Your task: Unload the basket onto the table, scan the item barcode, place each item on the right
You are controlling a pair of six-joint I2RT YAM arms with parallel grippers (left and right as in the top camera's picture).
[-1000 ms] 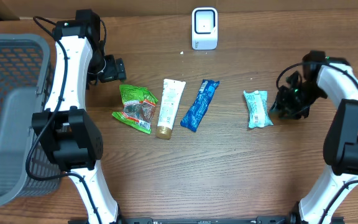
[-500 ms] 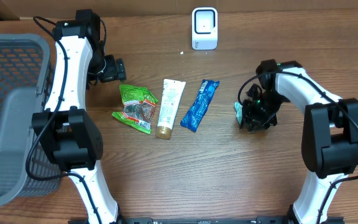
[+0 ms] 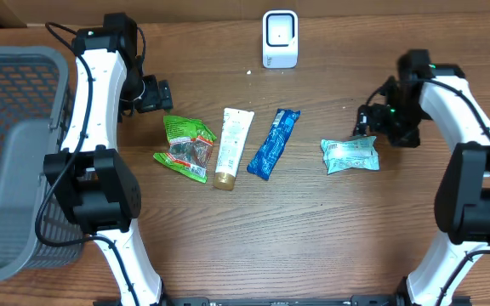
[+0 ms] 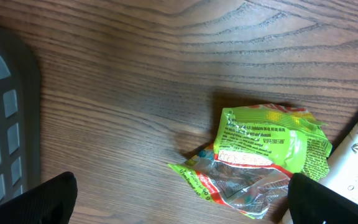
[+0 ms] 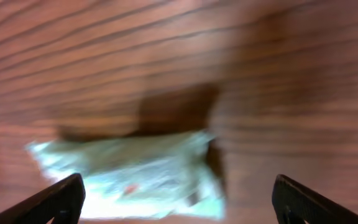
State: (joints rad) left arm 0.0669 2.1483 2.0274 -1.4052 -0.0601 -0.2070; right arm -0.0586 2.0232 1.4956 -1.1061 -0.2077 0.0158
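right wrist view, blurred, shows the right gripper (image 5: 176,186) with its fingers spread wide and nothing between them. the task item, a pale mint flat plastic packet (image 5: 129,183), lies free on the brown wooden table (image 5: 291,74) just ahead of the tips. overhead, the packet (image 3: 350,155) lies flat at the right end of the item row, likely so one face can be read; no barcode can be made out. the left gripper (image 4: 182,180) is also wide and empty, parked above a crinkled green snack bag (image 4: 263,155), apparently clear of the work. next along the row lie a white tube with a gold cap (image 3: 232,146) and a blue foil bar wrapper (image 3: 273,143). a grey plastic mesh basket (image 3: 15,153) waits at left, probably for scanned goods. farthest back stands the white barcode scanner (image 3: 280,38), well apart from the packet, so a regrasp and lift appear necessary.
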